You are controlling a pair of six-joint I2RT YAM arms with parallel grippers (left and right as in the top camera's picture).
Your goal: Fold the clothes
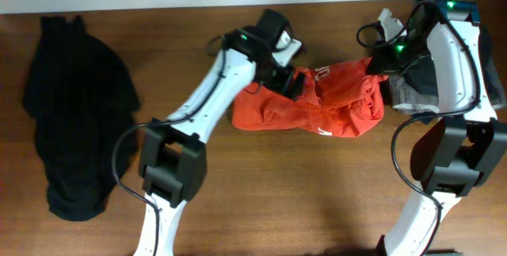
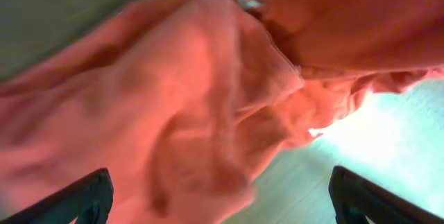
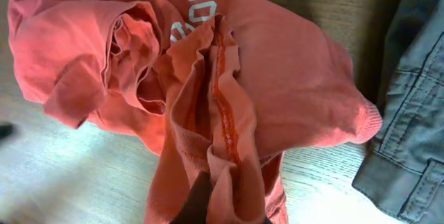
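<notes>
The clothes, an orange-red T-shirt (image 1: 333,105), lie crumpled mid-table with white print showing. My left gripper (image 1: 290,82) hovers over the shirt's left part. Its dark fingers (image 2: 87,197) stand wide apart and open, and the red cloth (image 2: 180,106) lies loose below them, not pinched. My right gripper (image 1: 382,59) is at the shirt's right end. In the right wrist view a bunched fold of the T-shirt (image 3: 222,113) with a stitched seam runs into the right gripper (image 3: 222,207), which is shut on it. One dark finger (image 3: 200,197) shows under the cloth.
A black garment (image 1: 75,113) is spread at the table's left side. A grey folded garment (image 1: 416,89) lies under the right arm, close beside the shirt's right edge (image 3: 409,113). Bare wood runs along the front of the table (image 1: 301,192).
</notes>
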